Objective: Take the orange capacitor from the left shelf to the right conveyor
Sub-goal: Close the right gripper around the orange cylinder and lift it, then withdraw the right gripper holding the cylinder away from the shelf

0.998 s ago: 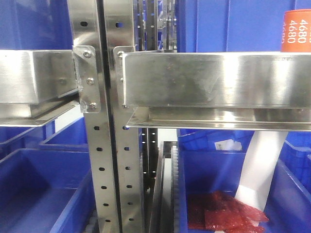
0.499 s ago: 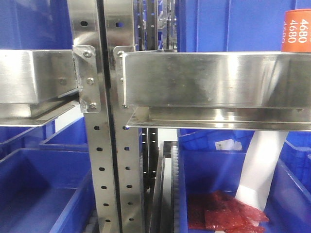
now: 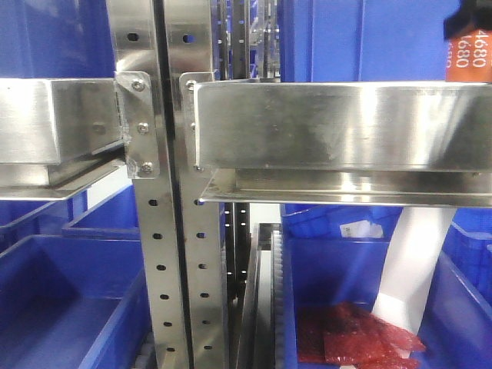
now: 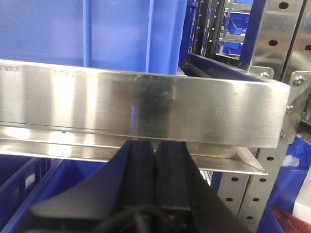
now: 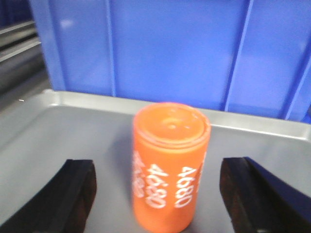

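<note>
The orange capacitor [image 5: 170, 165] with white "4680" print stands upright on a grey metal surface [image 5: 58, 131] of the right shelf [image 3: 338, 127], in front of a blue bin wall. My right gripper [image 5: 159, 170] is open, with one finger on each side of the capacitor and neither touching it. In the front view the capacitor [image 3: 470, 60] shows at the top right edge above the steel rail, with a dark part of the right arm [image 3: 466, 23] over it. My left gripper [image 4: 155, 158] is shut and empty, just below a steel rail [image 4: 146, 107]. The conveyor is out of view.
Perforated steel posts [image 3: 161, 231] stand left of centre. Blue bins [image 3: 69, 307] sit on the lower level, and one holds red crinkly packets [image 3: 354, 338]. A white strip [image 3: 411, 261] hangs below the rail. A blue bin wall [image 5: 184, 53] stands close behind the capacitor.
In the front view a dark part of the right arm has come into sight over the capacitor at the top right. The capacitor sits slightly further right in the view.
</note>
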{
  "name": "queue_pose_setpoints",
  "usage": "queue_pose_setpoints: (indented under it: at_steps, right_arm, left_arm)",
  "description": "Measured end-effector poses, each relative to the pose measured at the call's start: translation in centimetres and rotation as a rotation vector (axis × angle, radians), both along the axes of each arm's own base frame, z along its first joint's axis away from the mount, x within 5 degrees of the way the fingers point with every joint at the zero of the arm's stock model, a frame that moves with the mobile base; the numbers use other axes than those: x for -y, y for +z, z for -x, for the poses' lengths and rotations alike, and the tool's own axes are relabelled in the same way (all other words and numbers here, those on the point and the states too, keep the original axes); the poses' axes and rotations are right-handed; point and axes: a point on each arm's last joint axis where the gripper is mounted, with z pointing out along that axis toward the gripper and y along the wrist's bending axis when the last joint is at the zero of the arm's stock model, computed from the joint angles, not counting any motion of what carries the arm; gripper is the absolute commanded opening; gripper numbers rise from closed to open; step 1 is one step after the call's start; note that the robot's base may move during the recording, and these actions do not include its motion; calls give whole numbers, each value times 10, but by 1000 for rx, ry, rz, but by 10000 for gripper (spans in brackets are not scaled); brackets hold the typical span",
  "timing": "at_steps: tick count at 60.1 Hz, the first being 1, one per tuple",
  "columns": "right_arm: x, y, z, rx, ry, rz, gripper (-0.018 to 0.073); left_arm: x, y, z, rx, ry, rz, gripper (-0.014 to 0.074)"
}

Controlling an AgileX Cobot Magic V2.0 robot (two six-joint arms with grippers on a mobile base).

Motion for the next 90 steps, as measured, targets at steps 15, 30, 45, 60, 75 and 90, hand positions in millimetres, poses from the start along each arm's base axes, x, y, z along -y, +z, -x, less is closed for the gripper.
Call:
queue_pose_setpoints:
  at_steps: [15, 30, 45, 60, 75, 90]
  right_arm:
    - [10, -20, -17, 0, -42, -7, 616]
    - [10, -33, -31, 37, -57, -68, 590]
    - [9, -34, -42, 75, -54, -92, 289]
    - [7, -17, -58, 124, -22, -61, 104]
    - [2, 7, -48, 145, 28, 0, 102]
    - [-13, 67, 6, 212, 88, 50, 102]
  left_arm:
    - [0, 0, 0, 0, 0, 0, -105]
    - [0, 0, 0, 0, 0, 0, -105]
    - [0, 0, 0, 0, 0, 0, -105]
    - [0, 0, 0, 0, 0, 0, -105]
    - [0, 0, 0, 0, 0, 0, -105]
    - [0, 0, 0, 0, 0, 0, -105]
